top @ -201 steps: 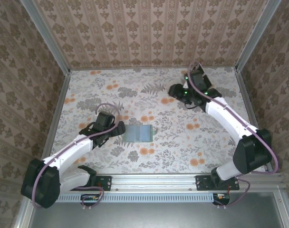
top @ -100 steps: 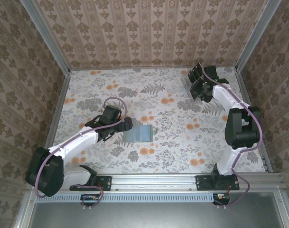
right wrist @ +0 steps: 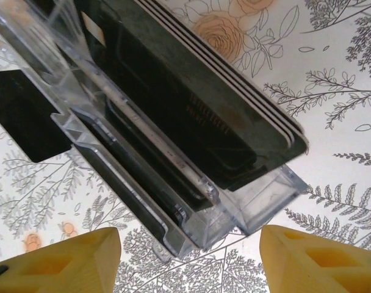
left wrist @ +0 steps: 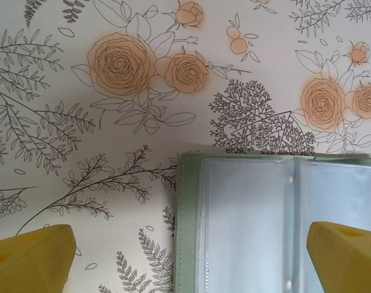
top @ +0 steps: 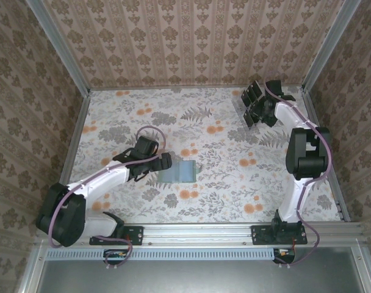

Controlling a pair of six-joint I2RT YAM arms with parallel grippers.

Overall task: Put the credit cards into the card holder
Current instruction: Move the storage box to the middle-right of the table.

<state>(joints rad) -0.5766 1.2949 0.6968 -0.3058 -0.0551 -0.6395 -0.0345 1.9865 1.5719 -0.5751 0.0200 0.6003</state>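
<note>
The clear rack holds the credit cards — card holder lies open.

The left arm lay low, reaching from its base toward the middle, and the left tool pointed downward with its yellow fingers spread wide and empty. The right arm stood steeply, elbow high, its forearm stretched to the far side. The right tool had its fingers parted, gripping nothing.

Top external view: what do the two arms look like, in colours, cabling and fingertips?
Both the left arm and the right arm have white link shells, black joints and black bases on a silver rail. A mauve cable loops along each. The left hand and right hand look black from above; the wrist views show blunt yellow fingertips with moulded recesses.
</note>
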